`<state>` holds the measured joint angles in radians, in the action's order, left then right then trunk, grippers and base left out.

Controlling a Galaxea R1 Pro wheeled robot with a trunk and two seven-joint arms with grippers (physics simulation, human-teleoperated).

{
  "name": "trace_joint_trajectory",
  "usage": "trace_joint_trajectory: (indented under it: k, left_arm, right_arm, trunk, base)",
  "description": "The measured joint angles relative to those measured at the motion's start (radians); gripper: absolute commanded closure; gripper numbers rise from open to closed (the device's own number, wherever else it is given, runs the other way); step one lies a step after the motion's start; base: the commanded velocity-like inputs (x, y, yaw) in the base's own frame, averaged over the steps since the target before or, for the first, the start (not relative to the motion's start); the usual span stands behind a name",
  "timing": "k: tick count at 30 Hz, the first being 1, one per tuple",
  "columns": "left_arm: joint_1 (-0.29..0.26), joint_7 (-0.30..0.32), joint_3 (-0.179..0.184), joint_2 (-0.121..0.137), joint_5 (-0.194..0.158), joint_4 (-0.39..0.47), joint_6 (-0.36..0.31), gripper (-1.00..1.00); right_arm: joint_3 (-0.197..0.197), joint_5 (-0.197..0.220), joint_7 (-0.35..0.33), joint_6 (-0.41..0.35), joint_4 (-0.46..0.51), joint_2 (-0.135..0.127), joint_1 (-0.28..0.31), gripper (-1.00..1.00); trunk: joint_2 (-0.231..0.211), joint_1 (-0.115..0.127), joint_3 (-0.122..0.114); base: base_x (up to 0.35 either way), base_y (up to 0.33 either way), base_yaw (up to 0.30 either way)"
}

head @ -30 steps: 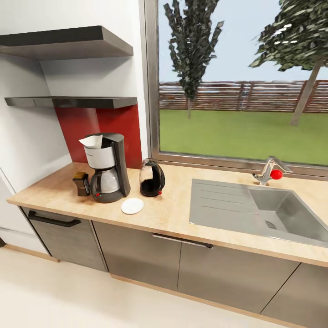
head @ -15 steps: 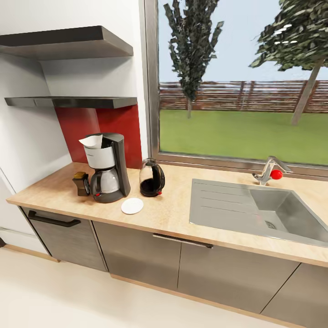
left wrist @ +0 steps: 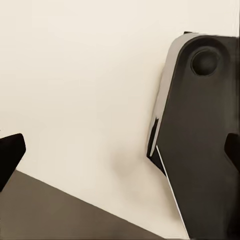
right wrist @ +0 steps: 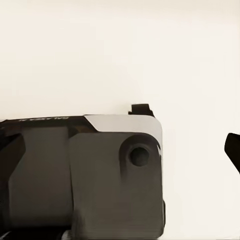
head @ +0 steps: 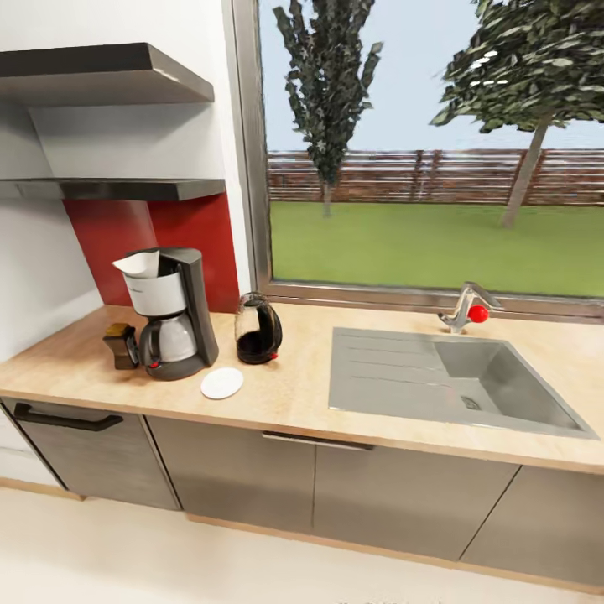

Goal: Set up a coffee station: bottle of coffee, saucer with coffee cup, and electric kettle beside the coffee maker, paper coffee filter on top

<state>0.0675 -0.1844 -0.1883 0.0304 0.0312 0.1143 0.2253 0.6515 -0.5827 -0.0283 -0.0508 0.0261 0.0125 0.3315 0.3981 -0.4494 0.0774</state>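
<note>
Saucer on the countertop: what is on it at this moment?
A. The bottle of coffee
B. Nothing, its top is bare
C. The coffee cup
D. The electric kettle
B. In the head view the white saucer lies bare on the countertop, in front of the gap between the coffee maker and the electric kettle; the bottle of coffee stands on the coffee maker's other side.

Light wooden countertop (head: 294,398) over grey cabinet fronts (head: 403,495). Recessed steel sink (head: 445,382) at right, chrome tap with red knob (head: 466,309) behind. Two dark wall shelves (head: 109,75) above red backsplash (head: 159,243). Large window (head: 428,143) onto lawn, trees, fence.
</note>
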Motion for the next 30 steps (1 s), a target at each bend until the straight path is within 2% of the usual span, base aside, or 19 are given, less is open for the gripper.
trace_joint_trajectory:
  k: [17,19,21,22,23,24,25,27,30]
  left_arm:
    - [-0.002,0.0,0.001,0.0,-0.002,0.003,-0.001,-1.0]
    - [-0.002,0.0,0.001,0.0,-0.002,0.004,0.0,-1.0]
    - [-0.002,0.0,0.0,-0.001,-0.002,0.004,0.0,-1.0]
    - [-0.002,0.0,0.001,0.0,-0.002,0.004,-0.001,-1.0]
    - [-0.002,0.0,0.001,0.0,-0.002,0.003,-0.001,-1.0]
    - [-0.002,0.0,0.001,0.0,-0.002,0.003,-0.001,-1.0]
    - [-0.002,0.0,0.001,0.0,-0.002,0.003,-0.001,-1.0]
    - [-0.002,0.0,0.001,0.001,-0.002,0.004,0.0,-1.0]
    - [-0.002,0.0,0.0,0.0,-0.002,0.004,-0.001,-1.0]
  right_arm:
    - [0.006,0.001,0.0,0.001,0.001,-0.008,-0.005,-1.0]
    - [0.004,0.006,-0.001,0.003,0.001,-0.014,-0.011,-1.0]
    - [-0.011,0.036,-0.001,0.005,0.001,-0.017,-0.022,-1.0]
    - [-0.035,0.06,-0.001,0.006,0.0,-0.018,-0.025,-1.0]
    - [-0.11,0.117,-0.001,0.006,0.0,-0.018,-0.028,-1.0]
    - [-0.168,0.165,-0.001,0.006,0.0,-0.018,-0.029,-1.0]
    - [-0.197,0.192,-0.001,0.006,0.0,-0.018,-0.03,-1.0]
    - [-0.326,0.345,-0.001,0.006,0.0,-0.014,-0.032,-1.0]
    - [-0.406,0.445,-0.001,0.006,0.001,-0.011,-0.038,-1.0]
  trunk:
    - [0.0,0.0,0.0]
    - [0.0,0.0,0.0]
    - [0.0,0.0,0.0]
    - [0.0,0.0,0.0]
    - [0.0,0.0,0.0]
    - [0.0,0.0,0.0]
    - [0.0,0.0,0.0]
    - [0.0,0.0,0.0]
    - [0.0,0.0,0.0]
  base:
    - [0.0,0.0,-0.283]
    - [0.0,0.0,-0.283]
    - [0.0,0.0,-0.283]
    - [0.0,0.0,-0.284]
    - [0.0,0.0,-0.284]
    - [0.0,0.0,-0.285]
    - [0.0,0.0,-0.285]
    - [0.0,0.0,-0.286]
    - [0.0,0.0,-0.286]
